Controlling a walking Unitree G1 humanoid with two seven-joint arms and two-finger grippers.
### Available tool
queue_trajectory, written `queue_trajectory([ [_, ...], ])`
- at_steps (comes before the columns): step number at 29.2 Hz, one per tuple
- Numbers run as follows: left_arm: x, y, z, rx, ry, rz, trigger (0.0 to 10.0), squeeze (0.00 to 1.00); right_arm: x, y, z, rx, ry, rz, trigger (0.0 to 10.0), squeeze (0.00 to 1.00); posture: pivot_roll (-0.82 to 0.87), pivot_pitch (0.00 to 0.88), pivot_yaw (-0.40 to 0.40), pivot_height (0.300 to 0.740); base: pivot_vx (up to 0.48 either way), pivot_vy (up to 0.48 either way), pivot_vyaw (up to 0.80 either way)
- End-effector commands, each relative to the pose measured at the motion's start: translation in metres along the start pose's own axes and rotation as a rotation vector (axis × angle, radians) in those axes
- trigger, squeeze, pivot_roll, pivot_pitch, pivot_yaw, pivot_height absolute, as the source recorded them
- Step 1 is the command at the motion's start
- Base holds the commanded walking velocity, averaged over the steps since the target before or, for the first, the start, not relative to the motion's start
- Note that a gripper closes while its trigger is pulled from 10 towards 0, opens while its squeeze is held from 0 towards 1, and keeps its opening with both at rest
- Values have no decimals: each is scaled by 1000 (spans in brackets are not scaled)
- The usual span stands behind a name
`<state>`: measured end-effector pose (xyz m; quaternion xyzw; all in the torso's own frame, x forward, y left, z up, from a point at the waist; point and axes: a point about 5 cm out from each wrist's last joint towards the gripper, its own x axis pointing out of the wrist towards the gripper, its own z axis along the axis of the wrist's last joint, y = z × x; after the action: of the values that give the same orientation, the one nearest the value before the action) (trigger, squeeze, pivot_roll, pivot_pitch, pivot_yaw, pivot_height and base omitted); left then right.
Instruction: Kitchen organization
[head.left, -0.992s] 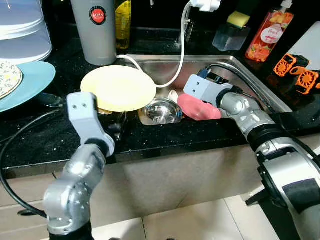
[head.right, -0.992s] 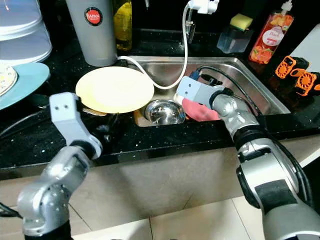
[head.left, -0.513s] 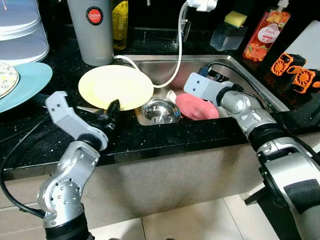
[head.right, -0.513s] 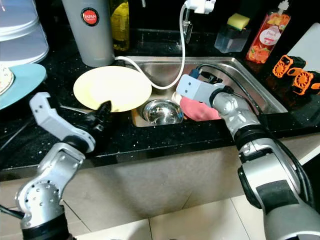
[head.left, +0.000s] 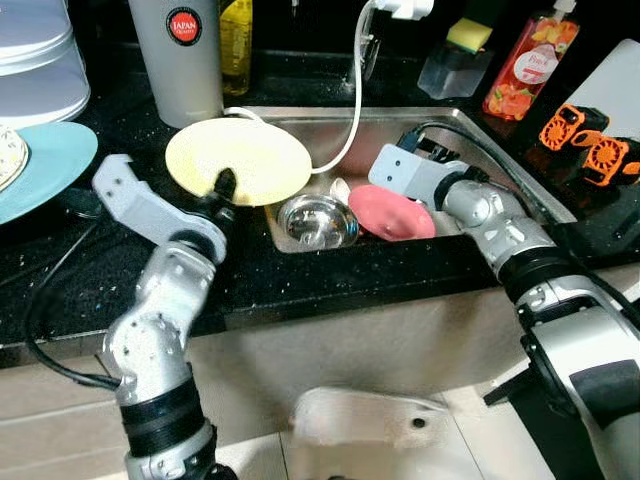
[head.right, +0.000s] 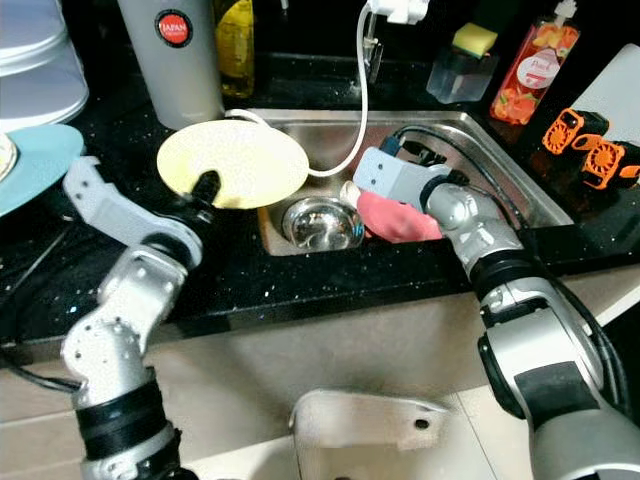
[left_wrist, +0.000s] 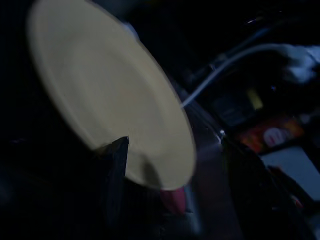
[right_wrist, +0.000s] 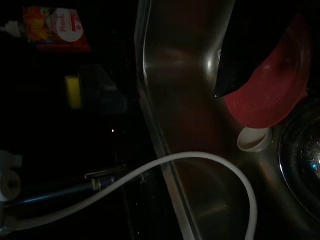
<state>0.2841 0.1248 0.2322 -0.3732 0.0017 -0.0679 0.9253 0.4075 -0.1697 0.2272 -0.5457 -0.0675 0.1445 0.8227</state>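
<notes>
The left gripper (head.left: 222, 187) reaches forward, its fingers open at the near rim of a round pale-yellow plate (head.left: 240, 160) tilted over the black speckled tabletop (head.left: 280, 275). The right gripper (right_wrist: 235, 75) dips into the steel sink (head.left: 470, 140) at a pink bowl (head.left: 392, 212) beside a steel bowl (head.left: 315, 220); I cannot tell its fingers' spread.

The left hand (head.left: 222, 187) is open at the yellow plate's near edge beside the sink (head.left: 470, 135).
</notes>
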Motion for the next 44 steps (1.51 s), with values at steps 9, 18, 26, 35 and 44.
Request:
queue_trajectory([
  [9, -4, 13, -20, 44, 64, 76, 10000, 0, -3, -1, -5, 24, 12, -23, 10000, 0, 168, 11, -111, 740, 0, 0, 0],
  [18, -5, 8, -2, 302, -8, 42, 10000, 0, -5, 0, -8, 25, 18, -27, 10000, 0, 170, 11, -105, 740, 0, 0, 0],
  [26, -12, 2, 20, 770, -78, -56, 10000, 0, -6, -1, -9, 46, 13, -60, 10000, 0, 183, 16, -107, 740, 0, 0, 0],
  [35, -16, 7, 30, 1232, 23, -217, 10000, 0, -8, -3, -13, 78, 23, -89, 10000, 0, 185, 19, -107, 740, 0, 0, 0],
  [44, -7, 42, 50, 1638, 197, -231, 10000, 0, -8, -6, -14, 76, 29, -99, 10000, 0, 186, 14, -108, 740, 0, 0, 0],
])
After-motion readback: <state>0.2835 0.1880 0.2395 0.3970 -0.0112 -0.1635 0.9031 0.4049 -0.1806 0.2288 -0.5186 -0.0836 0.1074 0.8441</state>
